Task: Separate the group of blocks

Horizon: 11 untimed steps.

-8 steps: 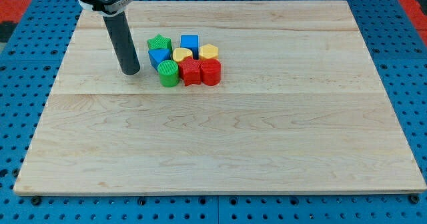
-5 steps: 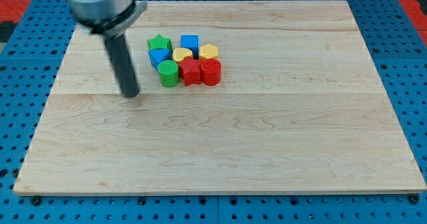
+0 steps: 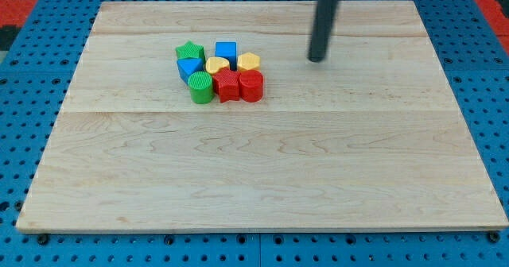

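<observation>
Several blocks sit packed together at the board's upper left of centre. A green star (image 3: 189, 51) and a blue cube (image 3: 226, 51) are at the top. Below them are a blue block (image 3: 189, 67), a yellow heart (image 3: 217, 64) and a yellow hexagon (image 3: 249, 61). The bottom row holds a green cylinder (image 3: 200, 87), a red star-like block (image 3: 227, 85) and a red block (image 3: 250, 85). My tip (image 3: 317, 59) is to the right of the group, about level with the yellow hexagon, well apart from every block.
The wooden board (image 3: 262, 172) lies on a blue perforated table (image 3: 16, 140). A red area (image 3: 16, 1) shows at the view's top left corner.
My tip has swept from the left of the group, near the green cylinder, over to the group's right. The blocks have not moved.
</observation>
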Tool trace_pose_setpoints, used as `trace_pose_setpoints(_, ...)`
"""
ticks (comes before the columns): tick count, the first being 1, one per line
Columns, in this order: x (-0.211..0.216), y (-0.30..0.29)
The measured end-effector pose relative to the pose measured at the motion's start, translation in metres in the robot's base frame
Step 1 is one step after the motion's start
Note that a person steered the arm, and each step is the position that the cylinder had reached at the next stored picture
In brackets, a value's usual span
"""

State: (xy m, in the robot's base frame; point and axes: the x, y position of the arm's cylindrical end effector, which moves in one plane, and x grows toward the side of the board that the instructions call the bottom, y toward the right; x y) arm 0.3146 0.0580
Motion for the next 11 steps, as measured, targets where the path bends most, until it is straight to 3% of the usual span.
trace_pose_setpoints(2,-0.004,-0.119)
trace_pose_setpoints(4,0.007,-0.102)
trace_pose_setpoints(8,0.103,-0.074)
trace_pose_setpoints(10,0.093,-0.102)
trace_pose_setpoints(11,0.062,-0.117)
